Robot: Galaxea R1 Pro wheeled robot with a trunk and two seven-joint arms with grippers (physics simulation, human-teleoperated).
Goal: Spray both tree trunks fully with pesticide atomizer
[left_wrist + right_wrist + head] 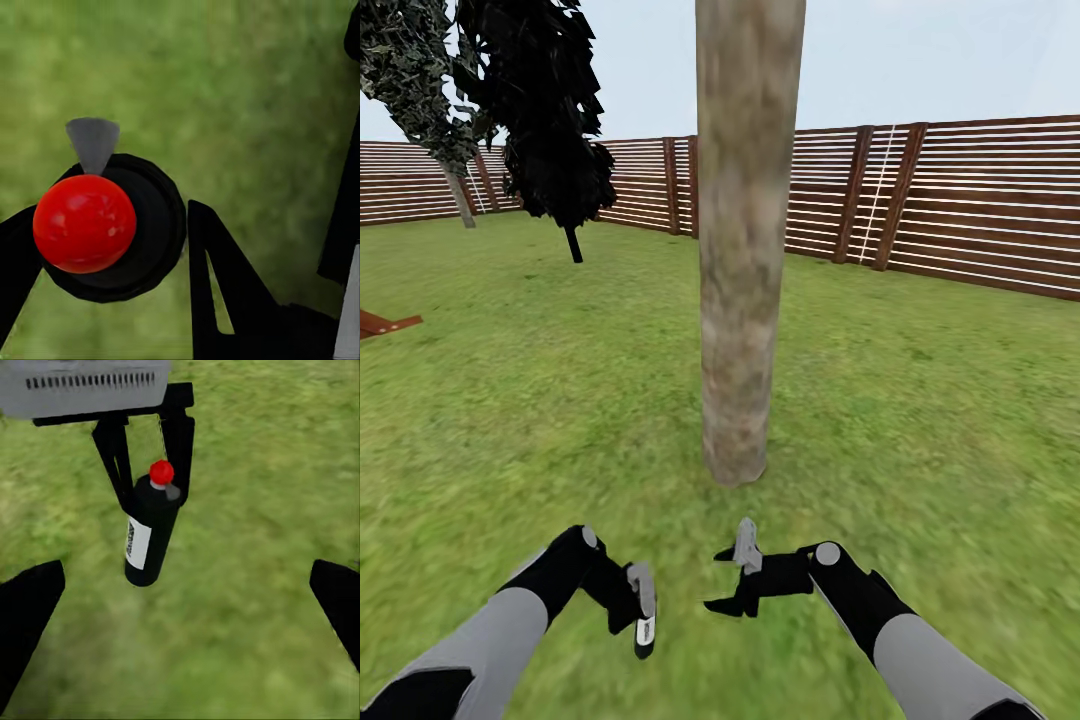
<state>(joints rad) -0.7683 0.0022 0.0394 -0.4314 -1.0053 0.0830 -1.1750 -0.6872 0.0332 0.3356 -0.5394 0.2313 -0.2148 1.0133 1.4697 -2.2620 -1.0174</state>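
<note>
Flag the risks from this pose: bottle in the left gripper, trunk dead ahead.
1. The atomizer hangs in the left gripper with its red cap and grey nozzle facing the lawn, not the tree trunk; a spray now would likely wet grass.
2. The fingers hold it only high up, near the cap, so it might swing or slip.
3. The open right gripper sits close beside it and could knock it.

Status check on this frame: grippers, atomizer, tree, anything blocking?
Left gripper shut on atomizer, red cap up. Right gripper open, empty. Tree trunk dead ahead, unobstructed lawn between.
</note>
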